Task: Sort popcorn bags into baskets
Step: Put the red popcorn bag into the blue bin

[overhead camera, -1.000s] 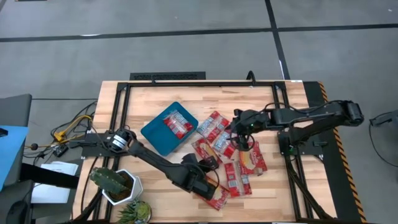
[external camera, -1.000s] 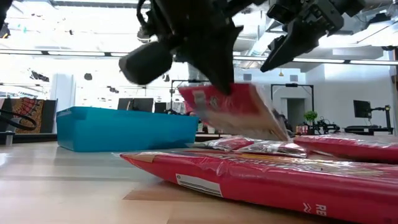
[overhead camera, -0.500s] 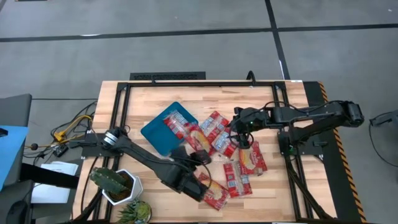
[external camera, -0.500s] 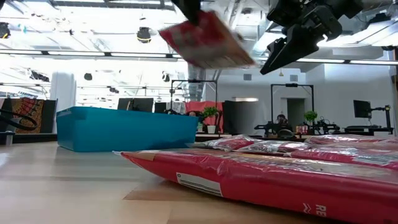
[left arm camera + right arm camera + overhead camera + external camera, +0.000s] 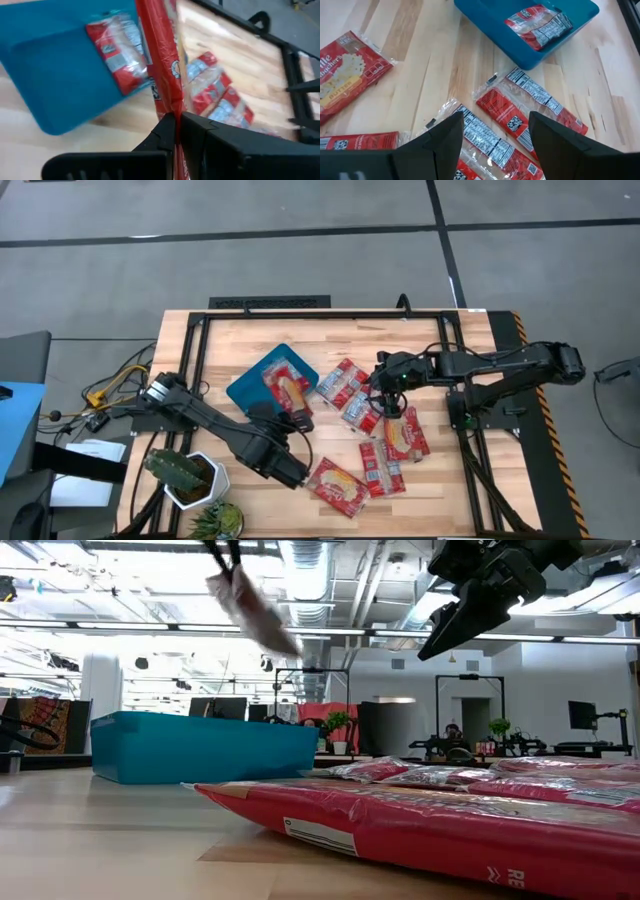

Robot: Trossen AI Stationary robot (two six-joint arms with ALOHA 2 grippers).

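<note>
High view: left gripper [image 5: 292, 412] has carried its popcorn bag [image 5: 288, 391] from the pile to over the teal tray [image 5: 243, 392], pinched tight | one bag [image 5: 537, 26] inside already | drop comes next | right gripper [image 5: 379, 393] waits open above pile

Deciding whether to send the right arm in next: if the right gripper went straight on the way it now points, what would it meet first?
Most likely a loose popcorn bag lying on the table just ahead of the open right gripper; the teal tray sits farther on. Depth is uncertain from the wrist view.
</note>
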